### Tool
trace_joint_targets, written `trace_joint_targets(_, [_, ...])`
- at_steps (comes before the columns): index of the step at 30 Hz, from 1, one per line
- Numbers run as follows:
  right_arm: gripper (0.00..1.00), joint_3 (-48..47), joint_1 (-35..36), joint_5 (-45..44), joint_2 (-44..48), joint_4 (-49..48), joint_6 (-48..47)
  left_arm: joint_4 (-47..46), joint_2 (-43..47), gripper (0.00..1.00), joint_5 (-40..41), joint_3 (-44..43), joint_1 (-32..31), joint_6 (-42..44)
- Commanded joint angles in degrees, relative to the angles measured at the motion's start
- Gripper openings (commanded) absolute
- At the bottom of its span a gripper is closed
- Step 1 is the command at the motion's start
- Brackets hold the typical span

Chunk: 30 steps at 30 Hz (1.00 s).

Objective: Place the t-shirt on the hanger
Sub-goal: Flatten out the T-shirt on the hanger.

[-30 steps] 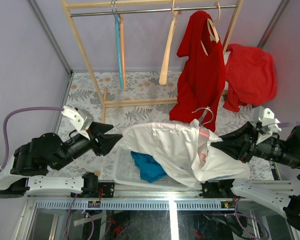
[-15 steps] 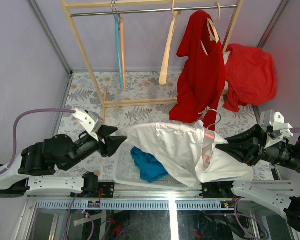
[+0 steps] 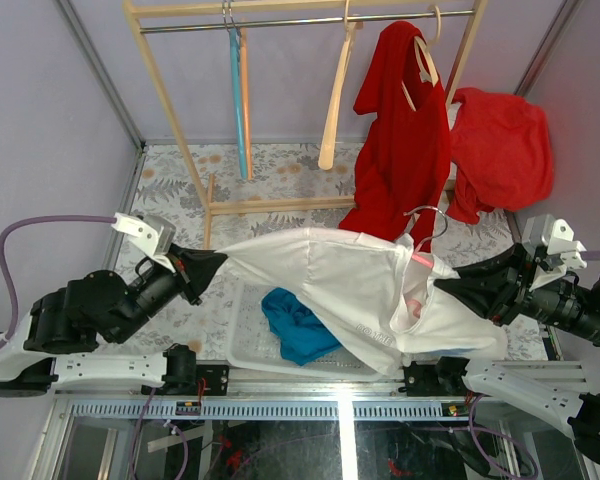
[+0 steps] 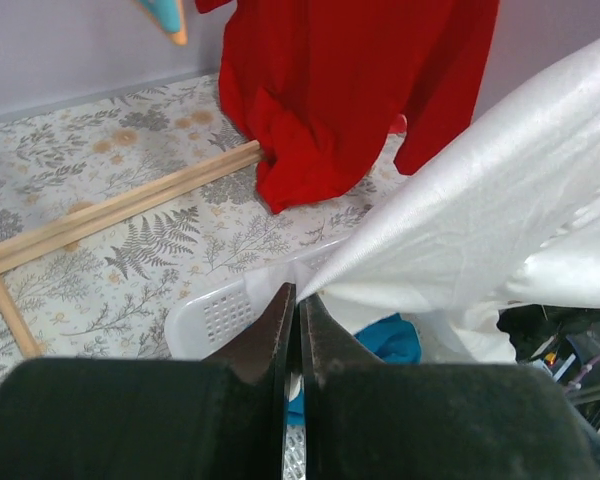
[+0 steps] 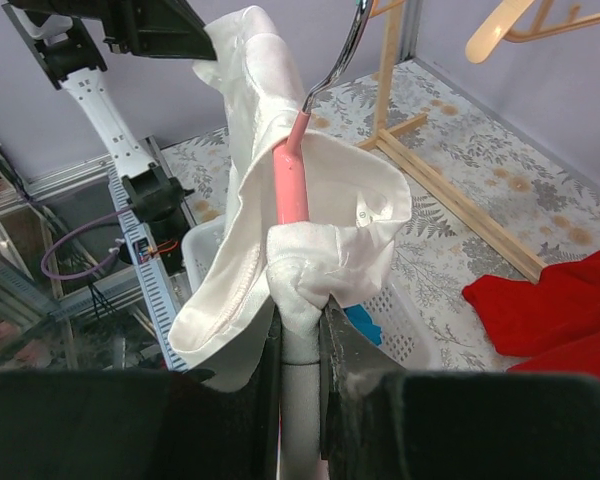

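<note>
- Top external view: dressing the hanger is under way; the t-shirt hangs stretched between both arms, over a basket.
- Left pincer is clenched on its sleeve; right pincer grasps the hanger (through bunched cloth).
- Next move probably calls for pulling fabric over the hanger's arms.
- White cloth looks taut, lightly creased.

place: robot lab booth | cues: panel walls, clothes rack (floral floor)

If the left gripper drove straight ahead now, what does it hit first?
The t-shirt the left gripper pinches, stretched taut ahead; beyond, probably the red garment, though depth is unclear.
</note>
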State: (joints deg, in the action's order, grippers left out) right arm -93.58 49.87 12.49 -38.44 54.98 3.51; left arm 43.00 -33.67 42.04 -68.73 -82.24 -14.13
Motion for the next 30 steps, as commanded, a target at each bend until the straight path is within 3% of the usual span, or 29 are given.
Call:
trace_joint_targets(1, [0.0,-1.6,-0.1,-4.4,-0.2,-6.5,1.1,2.1,1.4,0.0,6.7,-1.0,0.0,-6.1])
trace_joint_targets(11, [0.0,2.3,-0.2,-5.5,-0.3,-13.6,2.6,14.7,2.1,0.0,16.3,-4.9,0.0,-19.3])
trace_joint_targets(18, [0.0,0.6,-0.1,-7.8,0.8,-13.8,2.2,20.1,1.0,0.0,20.9,-7.8,-0.1,-24.0])
trace_joint_targets(20, [0.0,0.2,-0.2,-8.0,1.3,-14.7,1.9,19.1,0.4,0.0,21.7,-8.6,0.0,-22.8])
trace_joint_targets(24, [0.0,-1.4,-0.2,-9.4,1.3,-19.0,0.9,7.9,-2.2,0.01,20.9,-11.0,0.0,-11.6])
trace_joint_targets(30, [0.0,-6.2,-0.1,-9.6,-2.4,-23.5,-1.1,1.8,-13.0,0.02,19.8,-22.9,0.0,-1.2])
